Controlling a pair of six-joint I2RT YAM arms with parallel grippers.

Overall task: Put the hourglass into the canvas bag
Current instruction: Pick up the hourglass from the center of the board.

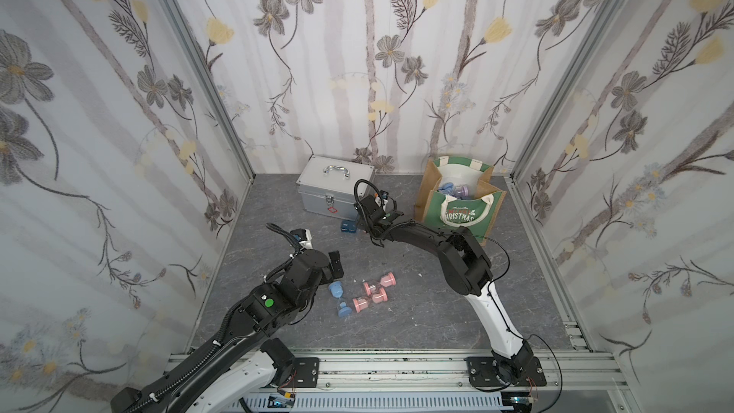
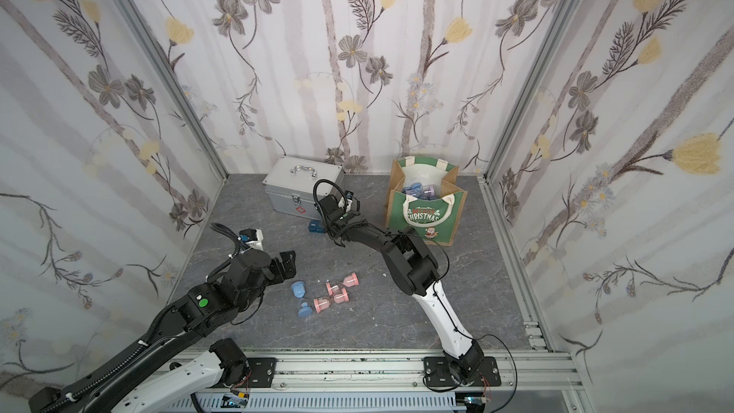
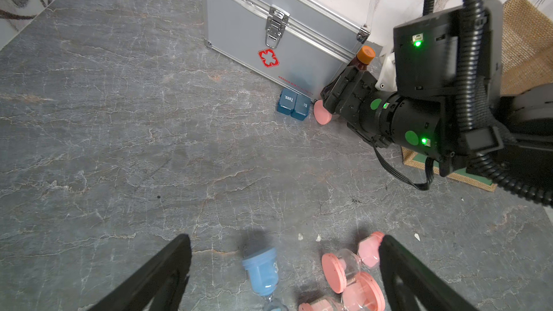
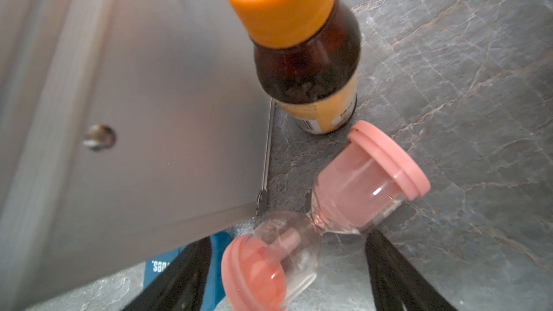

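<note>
The hourglass point(image 4: 359, 175) lies on its side beside the case point(image 4: 149, 115) and bottle point(image 4: 305, 64), partly between the spread jaws of the right gripper point(image 4: 287, 239). We centre on the neck, close gently, avoid the bottle, then lift toward the bag point(image 1: 460, 212). The left gripper point(image 3: 284, 240) is spread and empty.

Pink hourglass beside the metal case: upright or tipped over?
Tipped over. The pink hourglass lies on its side on the tabletop, its ends pointing sideways, beside the orange-capped bottle.
</note>
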